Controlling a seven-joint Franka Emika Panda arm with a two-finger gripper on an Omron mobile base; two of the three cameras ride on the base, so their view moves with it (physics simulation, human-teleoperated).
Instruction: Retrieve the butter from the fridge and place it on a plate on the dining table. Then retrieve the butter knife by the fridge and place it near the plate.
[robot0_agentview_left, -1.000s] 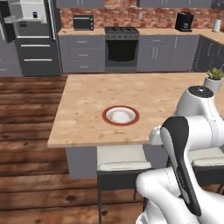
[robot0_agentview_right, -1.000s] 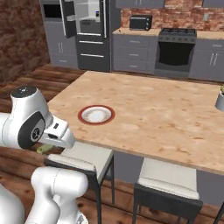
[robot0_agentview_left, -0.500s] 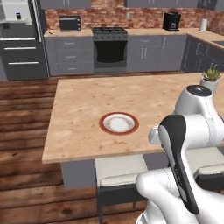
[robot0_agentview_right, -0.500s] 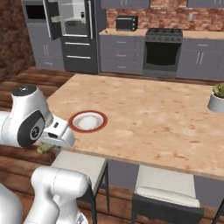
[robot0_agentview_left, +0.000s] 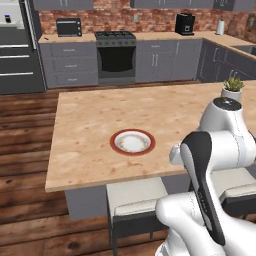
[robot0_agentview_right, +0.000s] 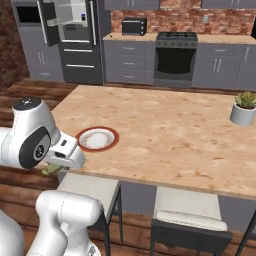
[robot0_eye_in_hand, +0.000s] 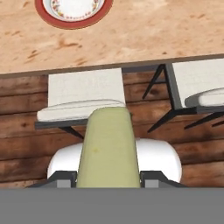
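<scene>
The butter, a pale yellow-green stick, is clamped between my gripper finger tips and points toward the table edge. In the right base view the gripper hangs just off the near left edge of the dining table, with the butter showing under the hand. The plate, white with a red-brown rim, lies near that edge with nothing on it. At the back left stands the fridge, doors open on its white interior. The butter knife is out of view.
Two cream-cushioned stools stand under the table's near edge, below the gripper. A potted plant sits at the table's right end. Stove and grey cabinets line the back wall. Wooden floor lies between.
The whole picture has shifted: the base has moved along the table, so plate and table now sit more centred and nearer. The arm's pose and its hold on the butter are unchanged.
</scene>
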